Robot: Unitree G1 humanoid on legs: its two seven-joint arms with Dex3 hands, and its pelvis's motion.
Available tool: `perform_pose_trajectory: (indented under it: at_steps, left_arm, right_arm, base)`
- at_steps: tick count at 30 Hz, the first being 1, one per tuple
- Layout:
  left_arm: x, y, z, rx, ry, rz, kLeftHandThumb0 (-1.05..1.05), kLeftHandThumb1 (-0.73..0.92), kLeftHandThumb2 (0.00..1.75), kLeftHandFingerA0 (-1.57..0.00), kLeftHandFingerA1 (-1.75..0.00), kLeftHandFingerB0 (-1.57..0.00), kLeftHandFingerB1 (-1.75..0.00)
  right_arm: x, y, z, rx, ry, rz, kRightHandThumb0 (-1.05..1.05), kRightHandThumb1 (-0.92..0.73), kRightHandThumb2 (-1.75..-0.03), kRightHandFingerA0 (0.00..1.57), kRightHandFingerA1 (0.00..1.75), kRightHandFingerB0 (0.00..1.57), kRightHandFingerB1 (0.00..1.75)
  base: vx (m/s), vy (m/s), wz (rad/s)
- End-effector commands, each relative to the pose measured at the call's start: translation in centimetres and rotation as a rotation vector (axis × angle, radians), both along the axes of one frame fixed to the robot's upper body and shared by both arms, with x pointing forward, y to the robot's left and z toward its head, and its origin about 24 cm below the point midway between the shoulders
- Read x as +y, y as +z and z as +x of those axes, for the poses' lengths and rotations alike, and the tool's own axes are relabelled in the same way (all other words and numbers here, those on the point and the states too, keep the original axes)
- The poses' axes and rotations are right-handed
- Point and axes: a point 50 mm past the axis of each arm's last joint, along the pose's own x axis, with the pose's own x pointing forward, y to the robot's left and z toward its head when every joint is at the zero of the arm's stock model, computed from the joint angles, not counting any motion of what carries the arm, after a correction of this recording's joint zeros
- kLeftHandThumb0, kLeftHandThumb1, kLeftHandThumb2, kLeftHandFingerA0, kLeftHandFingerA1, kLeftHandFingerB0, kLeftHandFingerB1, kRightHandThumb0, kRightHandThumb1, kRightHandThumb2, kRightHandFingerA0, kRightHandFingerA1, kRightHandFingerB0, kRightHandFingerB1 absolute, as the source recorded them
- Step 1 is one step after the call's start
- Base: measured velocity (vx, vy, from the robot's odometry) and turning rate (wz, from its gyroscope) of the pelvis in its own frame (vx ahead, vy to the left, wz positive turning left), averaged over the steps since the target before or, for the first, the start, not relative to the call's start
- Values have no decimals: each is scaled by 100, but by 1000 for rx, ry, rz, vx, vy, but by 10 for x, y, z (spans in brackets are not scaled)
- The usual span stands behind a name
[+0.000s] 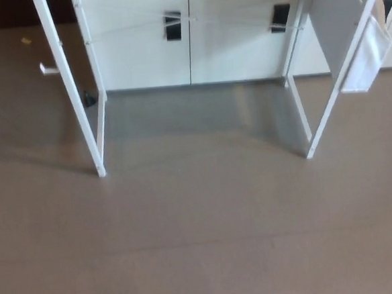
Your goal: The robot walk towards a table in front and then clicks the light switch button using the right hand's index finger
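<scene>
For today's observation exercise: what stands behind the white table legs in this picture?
Behind the white table legs stand white cabinet doors with dark handles. The tabletop and any light switch lie outside the view, so they cannot be seen.

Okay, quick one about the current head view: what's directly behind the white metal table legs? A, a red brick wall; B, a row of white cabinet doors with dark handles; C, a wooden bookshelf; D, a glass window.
B: beyond the white metal table legs stands a row of white cabinet doors with dark handles, above the grey-brown floor.
</scene>
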Motion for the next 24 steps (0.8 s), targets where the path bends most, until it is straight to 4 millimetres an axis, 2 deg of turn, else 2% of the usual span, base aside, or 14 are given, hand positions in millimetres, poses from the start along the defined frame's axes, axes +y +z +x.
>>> perform_pose_trajectory:
  at_steps: [1,3,4,8,9,10,11,15,16,17,21,22,23,24]
  left_arm:
    - [3,0,-3,-7,-25,43,-72,73,86,-33,-105,-24,-79]
    - [3,0,-2,-15,-32,41,-73,72,84,-35,-109,-26,-82]
    - [3,0,-4,-11,-27,40,-73,72,82,-37,-110,-27,-82]
    - [5,-1,-12,10,-35,47,-71,74,82,-35,-107,-26,-81]
    - [6,-2,-15,15,-36,43,-70,60,111,-42,-90,-30,-74]
    - [6,-2,-17,9,-51,40,-73,60,112,-43,-93,-30,-75]
    - [7,-2,-18,8,-55,40,-72,73,86,-36,-113,-27,-85]
    - [8,-4,-17,18,-36,36,-71,71,87,-39,-116,-28,-86]
    - [7,-5,-17,16,-37,37,-73,69,88,-38,-120,-26,-89]
    - [7,-5,-18,17,-46,40,-73,71,88,-37,-115,-27,-85]
    - [8,-4,-17,17,-67,46,-74,73,84,-35,-112,-25,-84]
    - [8,-5,-20,19,-67,47,-77,74,78,-33,-111,-23,-83]
    - [8,-4,-19,18,-66,56,-79,75,74,-23,-104,-17,-78]
    - [8,-4,-18,17,-64,69,-79,75,74,-23,-104,-17,-78]
  right_arm:
    - [-5,1,-3,-3,4,-40,-17,-47,-80,52,96,36,69]
    - [-5,3,-1,-4,13,-53,-14,-44,-82,59,94,37,70]
    - [-5,2,-4,1,14,-55,-15,-46,-80,55,101,38,72]
    - [-2,0,-13,9,20,-47,-18,-45,-83,54,102,34,71]
    - [-2,-2,-15,18,17,-40,-20,-44,-82,53,101,35,71]
    - [-2,-3,-16,29,15,-45,-16,-46,-78,53,96,36,69]
    - [-3,-4,-16,35,15,-49,-18,-46,-77,53,95,36,68]
    - [-4,-6,-16,37,37,-66,-17,-46,-79,55,94,37,70]
    - [-3,-5,-16,33,37,-62,-14,-43,-83,60,92,35,68]
    - [-3,-4,-16,34,41,-67,-18,-46,-80,55,93,37,69]
    - [-4,-6,-17,38,39,-65,-17,-43,-81,60,91,36,69]
    - [-4,-6,-20,39,49,-71,-19,-45,-77,56,95,39,72]
    - [-4,-5,-20,39,54,-72,-19,-47,-76,56,94,38,69]
    - [-3,-5,-19,40,54,-68,-19,-47,-76,56,94,38,69]
  base:
    - [280,157,10]
    - [250,108,7]
    - [260,44,11]
    - [276,-23,10]
    - [376,-129,23]
    - [372,-138,23]
    - [516,-132,4]
    - [493,-99,20]
    - [334,-35,-2]
    - [314,-60,-10]
    - [267,53,-16]
    - [400,164,-17]
    - [359,223,-20]
    - [529,207,0]
